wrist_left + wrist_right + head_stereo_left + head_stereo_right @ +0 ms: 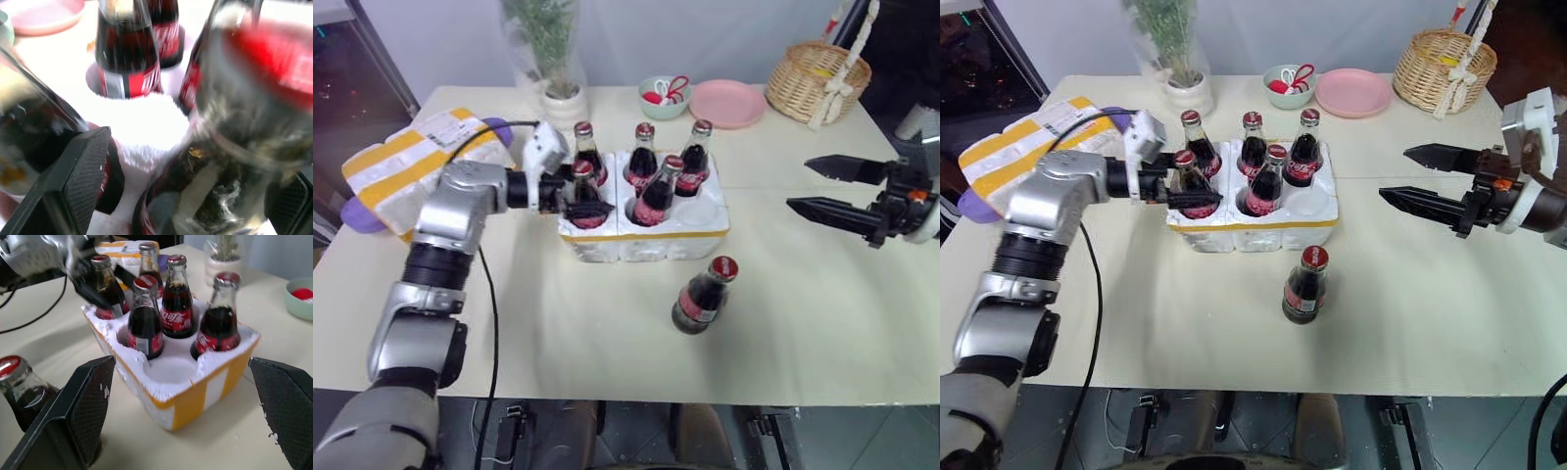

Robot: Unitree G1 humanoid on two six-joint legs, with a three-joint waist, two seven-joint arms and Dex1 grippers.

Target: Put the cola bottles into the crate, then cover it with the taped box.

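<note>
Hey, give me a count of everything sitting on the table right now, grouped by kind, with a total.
Cola bottles: 6, five in the crate, one on the table
Crate: 1
Taped box: 1
Wicker basket: 1
Pink plate: 1
Green bowl: 1
Potted plant: 1
Total: 12

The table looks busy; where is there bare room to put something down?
Free: the table between the crate and the open right gripper, and the near edge beside the loose cola bottle. Crowded: the far edge with plant, bowl, pink plate and basket.
</note>
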